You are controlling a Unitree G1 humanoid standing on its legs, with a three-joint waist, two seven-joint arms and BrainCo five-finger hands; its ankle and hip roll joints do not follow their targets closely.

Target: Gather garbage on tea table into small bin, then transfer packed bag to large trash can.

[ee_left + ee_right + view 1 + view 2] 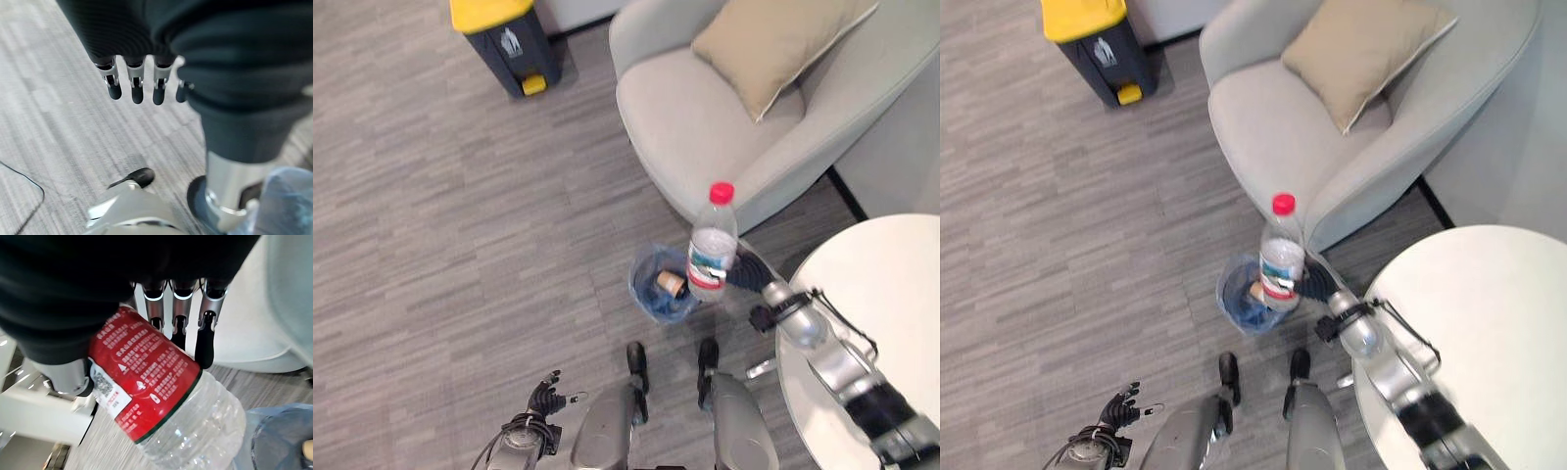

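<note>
Bottle (712, 242): one, gripped by right hand (745, 272) over one bin (648, 291); left hand (137, 83) relaxed.

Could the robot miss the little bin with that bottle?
Maybe. The right robot hand holds the clear plastic bottle with a red cap upright above the rim of the small blue-bagged bin, so it might hit the edge, tip the bin, or jam on the brown paper cup inside.

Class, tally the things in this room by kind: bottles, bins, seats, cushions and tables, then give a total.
Bottles: 1, the water bottle in the right hand
Bins: 2, small bin and large trash can
Seats: 1, armchair
Cushions: 1, cushion
Tables: 1, tea table
Total: 6
</note>
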